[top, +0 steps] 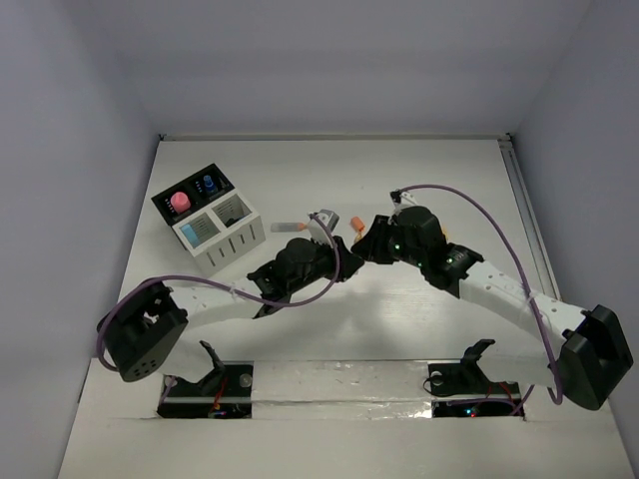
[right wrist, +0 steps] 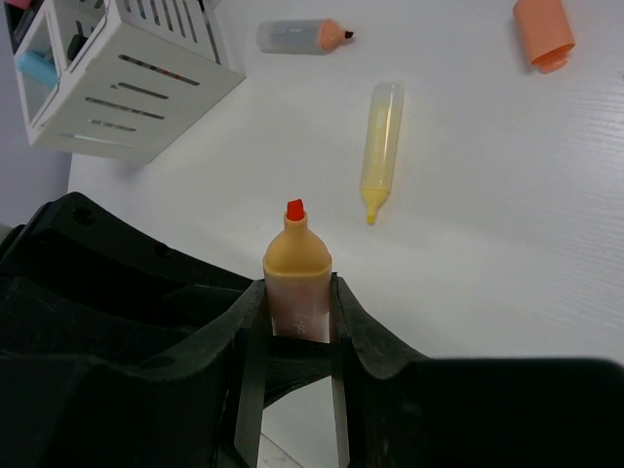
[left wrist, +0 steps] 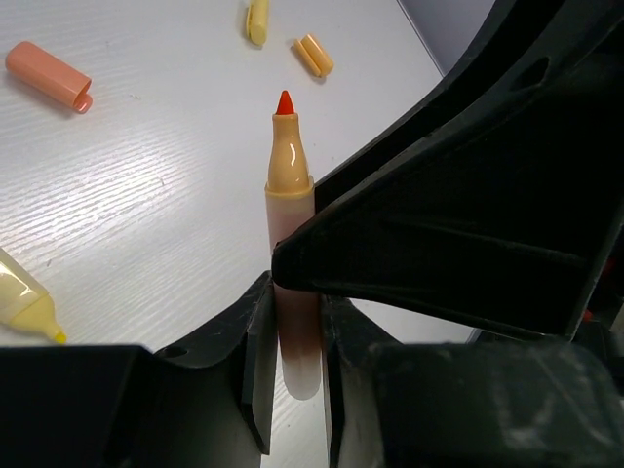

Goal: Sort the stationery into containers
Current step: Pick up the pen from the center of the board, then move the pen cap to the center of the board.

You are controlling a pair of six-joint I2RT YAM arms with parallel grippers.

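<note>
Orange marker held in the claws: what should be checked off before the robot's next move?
1. Grip of left claw on orange marker: ok, shut on its barrel.
2. Release by right claw: not ok, also shut on it.
3. Marker capped: not ok, red tip bare.
4. Room in organizer: ok, one white compartment looks empty.
5. Way to organizer free: cannot tell; grey marker lies loose nearby.

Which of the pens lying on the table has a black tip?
The short grey marker with the orange neck, near the white slotted box. The pale yellow highlighter lying nearby has a yellow tip.
</note>
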